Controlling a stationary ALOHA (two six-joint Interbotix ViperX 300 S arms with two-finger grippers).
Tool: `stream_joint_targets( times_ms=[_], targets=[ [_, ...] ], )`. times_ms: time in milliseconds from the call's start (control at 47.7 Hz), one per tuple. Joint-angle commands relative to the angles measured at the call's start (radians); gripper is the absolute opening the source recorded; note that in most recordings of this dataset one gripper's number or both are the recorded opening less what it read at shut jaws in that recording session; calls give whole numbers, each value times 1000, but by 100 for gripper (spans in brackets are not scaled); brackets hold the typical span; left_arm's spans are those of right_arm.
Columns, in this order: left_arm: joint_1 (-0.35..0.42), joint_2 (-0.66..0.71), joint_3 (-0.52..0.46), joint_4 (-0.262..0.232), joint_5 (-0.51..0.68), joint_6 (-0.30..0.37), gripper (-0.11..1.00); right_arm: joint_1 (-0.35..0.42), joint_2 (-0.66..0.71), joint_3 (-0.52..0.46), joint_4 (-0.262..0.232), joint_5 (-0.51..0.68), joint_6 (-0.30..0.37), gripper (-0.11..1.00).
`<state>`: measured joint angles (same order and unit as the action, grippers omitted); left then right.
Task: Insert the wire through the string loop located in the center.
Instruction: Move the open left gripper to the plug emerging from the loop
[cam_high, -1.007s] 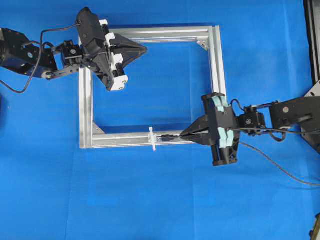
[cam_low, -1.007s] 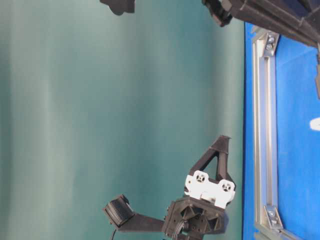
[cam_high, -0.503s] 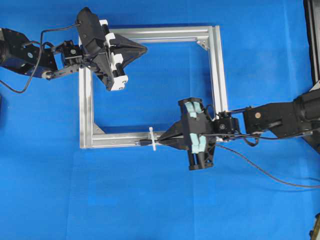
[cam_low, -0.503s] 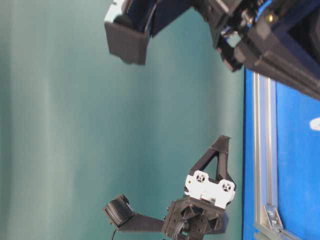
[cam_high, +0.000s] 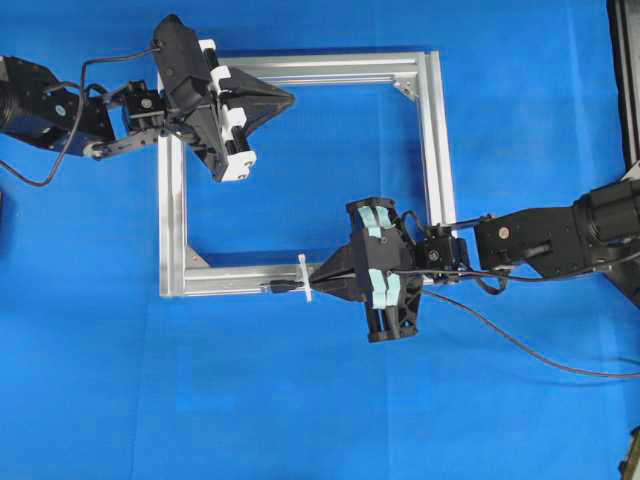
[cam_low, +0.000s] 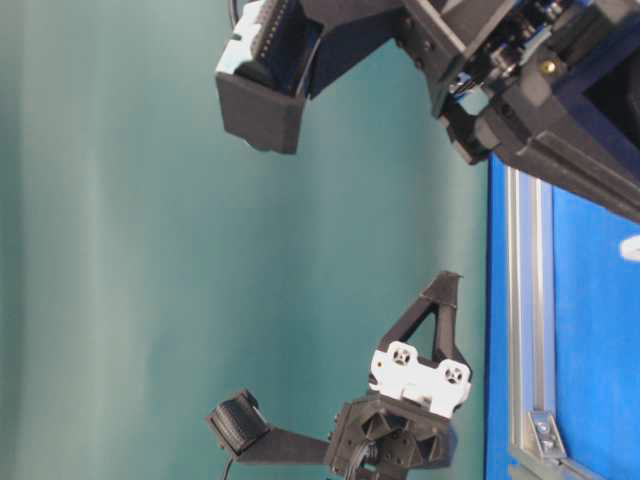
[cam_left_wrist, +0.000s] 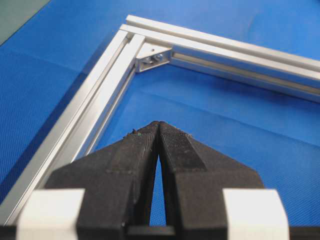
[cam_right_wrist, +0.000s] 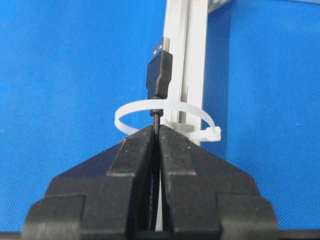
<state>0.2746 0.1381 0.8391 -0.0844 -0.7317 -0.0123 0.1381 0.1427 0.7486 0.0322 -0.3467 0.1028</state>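
Note:
My right gripper (cam_high: 318, 277) (cam_right_wrist: 156, 129) is shut on the thin black wire (cam_high: 520, 340) just behind its dark USB plug (cam_right_wrist: 159, 75). The plug (cam_high: 282, 287) sticks out past the white string loop (cam_right_wrist: 167, 110) (cam_high: 304, 277), and the wire runs through the loop. The loop stands on the front rail of the silver frame (cam_high: 230, 280). My left gripper (cam_high: 290, 97) (cam_left_wrist: 158, 123) is shut and empty, hovering over the frame's far left corner. In the table-level view the left gripper (cam_low: 447, 278) points up beside the frame rail (cam_low: 530, 300).
The square aluminium frame (cam_high: 437, 150) lies on a blue mat (cam_high: 300, 400). The wire trails off to the right across the mat. A corner bracket (cam_left_wrist: 152, 56) shows ahead of the left gripper. A dark edge (cam_high: 625, 80) borders the mat at far right.
My right gripper has moved left along the front rail, carrying the wire. The plug has gone from right of the loop to through it and out its left side. The left arm has not moved.

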Motion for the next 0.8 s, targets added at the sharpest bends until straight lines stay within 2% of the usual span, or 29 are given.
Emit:
stream_joint_targets(
  times_ms=[0, 168, 294, 629, 776],
  targets=[
    [-5, -34, 3, 3, 0, -2, 0, 2, -12, -12, 2, -9, -2, -3],
    [-48, -61, 38, 3, 3, -5, 0, 2, -12, -12, 2, -9, -2, -3],
    [-115, -92, 75, 3, 3, -6, 0, 2, -12, -12, 2, -11, -2, -3],
    [-359, -127, 100, 3, 3, -8, 0, -2, -12, -11, 2, -9, -2, -3],
    [-442, -130, 94, 3, 3, -8, 0, 0, -12, -11, 2, -9, -2, -3]
  ],
)
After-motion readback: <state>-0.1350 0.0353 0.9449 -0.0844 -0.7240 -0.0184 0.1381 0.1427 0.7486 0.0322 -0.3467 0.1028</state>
